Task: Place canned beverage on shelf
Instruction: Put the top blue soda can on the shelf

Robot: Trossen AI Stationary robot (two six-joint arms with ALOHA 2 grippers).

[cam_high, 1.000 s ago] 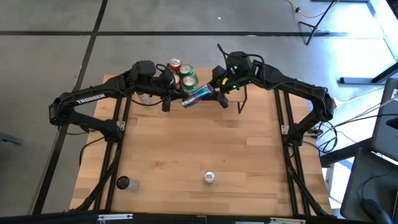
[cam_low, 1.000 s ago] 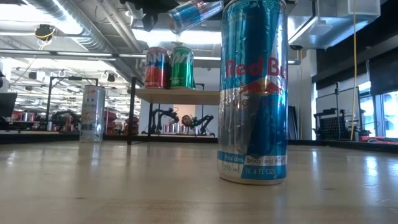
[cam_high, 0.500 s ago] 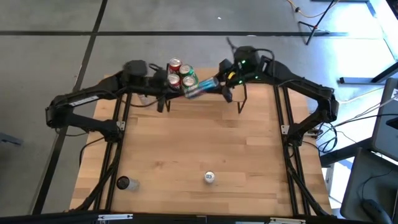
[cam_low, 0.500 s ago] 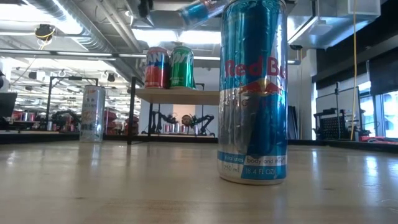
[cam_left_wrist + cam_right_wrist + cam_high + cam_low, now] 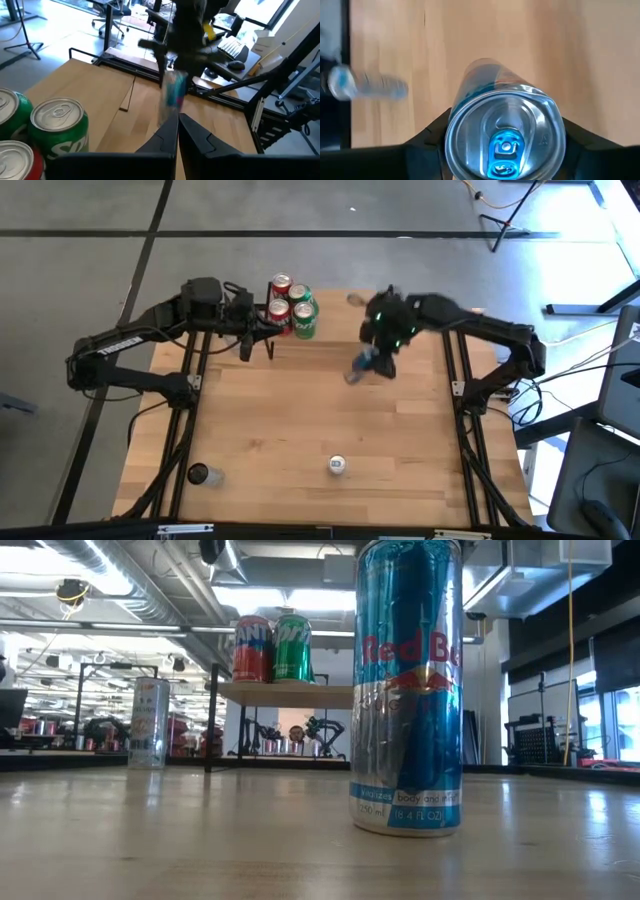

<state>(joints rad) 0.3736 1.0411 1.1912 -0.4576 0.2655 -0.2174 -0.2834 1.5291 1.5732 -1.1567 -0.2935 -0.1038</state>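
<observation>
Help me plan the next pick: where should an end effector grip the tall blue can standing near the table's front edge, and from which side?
Grip the blue can mid-body across its straight round wall, descending from above; it stands upright, slim, with bare table all round.

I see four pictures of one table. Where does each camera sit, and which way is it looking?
High view: above the table, looking straight down; both arms show, the left gripper by the shelf.
Low view: at tabletop height, looking level past a blue Red Bull can into the room; no arm clearly shows.
Left wrist view: on the left arm, looking past its closed fingers toward the right arm.
Right wrist view: on the right arm, looking down on the held can.
Shared: the green can shows in the high, low and left wrist views.
</observation>
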